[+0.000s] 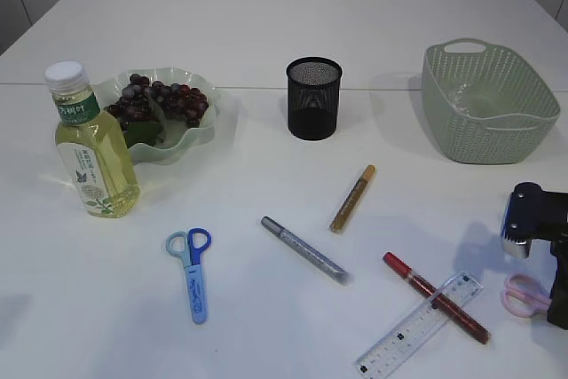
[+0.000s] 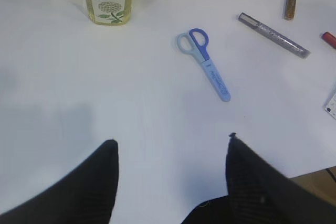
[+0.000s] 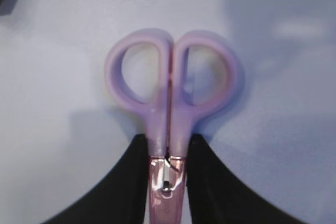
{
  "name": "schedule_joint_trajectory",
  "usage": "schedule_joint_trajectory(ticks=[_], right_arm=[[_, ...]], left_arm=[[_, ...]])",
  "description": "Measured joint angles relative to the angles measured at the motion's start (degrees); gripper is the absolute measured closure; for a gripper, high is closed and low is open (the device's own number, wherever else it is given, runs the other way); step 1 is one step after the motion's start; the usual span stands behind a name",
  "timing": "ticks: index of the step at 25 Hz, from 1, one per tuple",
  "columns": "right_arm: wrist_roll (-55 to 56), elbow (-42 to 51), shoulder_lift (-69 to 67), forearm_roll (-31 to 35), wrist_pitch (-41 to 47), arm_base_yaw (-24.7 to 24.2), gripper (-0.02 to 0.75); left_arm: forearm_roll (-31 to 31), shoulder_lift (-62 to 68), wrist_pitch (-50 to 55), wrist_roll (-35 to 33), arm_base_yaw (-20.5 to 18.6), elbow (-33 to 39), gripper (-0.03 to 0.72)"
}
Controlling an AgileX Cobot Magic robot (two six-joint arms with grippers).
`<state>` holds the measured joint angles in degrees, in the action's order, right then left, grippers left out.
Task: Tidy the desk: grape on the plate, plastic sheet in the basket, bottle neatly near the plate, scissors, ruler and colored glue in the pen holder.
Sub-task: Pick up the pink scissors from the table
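Grapes [image 1: 158, 100] already sit on the plate [image 1: 200, 133], bottle [image 1: 92, 143] beside it. Right gripper [image 3: 168, 153] pinches pink scissors [image 3: 170, 85] on the worktop [image 1: 266, 157]; left gripper [image 2: 170, 174] hangs open. Blue scissors [image 1: 193, 268], ruler [image 1: 417, 326], glue pens [image 1: 353, 199] lie outside the pen holder [image 1: 313, 98].

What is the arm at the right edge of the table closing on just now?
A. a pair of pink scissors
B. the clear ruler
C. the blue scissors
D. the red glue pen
A: the right wrist view shows the pink scissors squeezed between the two black jaws just below the handle loops, and from the front they peek out beside the right gripper; the ruler lies apart.
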<state>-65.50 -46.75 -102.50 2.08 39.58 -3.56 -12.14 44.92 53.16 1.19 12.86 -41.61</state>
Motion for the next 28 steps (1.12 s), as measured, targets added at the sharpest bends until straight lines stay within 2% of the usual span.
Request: schedule_joint_trajectory(ticks=[17, 28], right_arm=[[36.7, 0.0, 0.0, 1.8, 2.5, 0.0, 0.552], [41.7, -1.1, -0.2, 11.5, 6.3, 0.0, 0.552]], left_arm=[[-0.2, 0.0, 0.7, 0.0, 0.0, 0.0, 0.219], [-0.5, 0.0, 2.0, 0.0, 0.0, 0.0, 0.219]])
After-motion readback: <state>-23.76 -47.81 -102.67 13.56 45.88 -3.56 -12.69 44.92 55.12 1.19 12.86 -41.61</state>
